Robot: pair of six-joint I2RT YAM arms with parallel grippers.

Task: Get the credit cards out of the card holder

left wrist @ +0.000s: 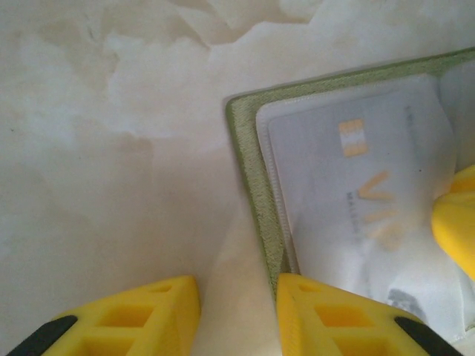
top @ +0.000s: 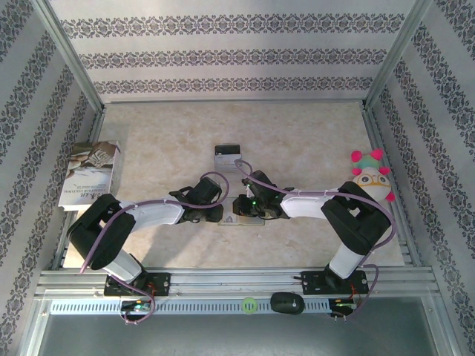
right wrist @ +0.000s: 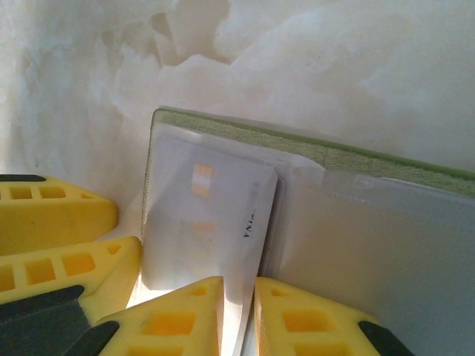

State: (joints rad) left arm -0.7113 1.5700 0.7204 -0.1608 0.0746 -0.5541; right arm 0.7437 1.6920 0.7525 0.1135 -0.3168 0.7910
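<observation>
A pale, marbled beige table [top: 312,133] sits inside walls of striped, patterned wallpaper [top: 223,59], with an aluminium frame [top: 230,278] along the near edge. The card holder [top: 239,219] lies open near the table's centre, clear pockets up, directly between the two grippers. The left gripper [top: 214,215] is at its 9 o'clock and the right gripper [top: 243,208] reaches over it from its 3 o'clock side. From the left wrist, the left gripper [left wrist: 237,311] is parted with nothing pinched: one finger is over the bare table and the other sits on the holder's olive border [left wrist: 249,170]. From the right wrist, the right gripper [right wrist: 239,311] has its jaws drawn nearly together at the edge of the pocketed credit card [right wrist: 208,215], which runs down into the narrow gap. I cannot tell whether they actually pinch it. That card carries orange lettering under the clear plastic [left wrist: 356,185], and a yellow finger [left wrist: 456,222] of the right gripper lies on the pocket at its 3 o'clock. Two cards can be counted: the pocketed one and a loose credit card [top: 227,158] with a black band, lying flat at the holder's 12 o'clock, apart from it. There is one holder, one printed booklet [top: 89,174] at the table's 9 o'clock, and one plush toy [top: 371,178] at its 3 o'clock.
</observation>
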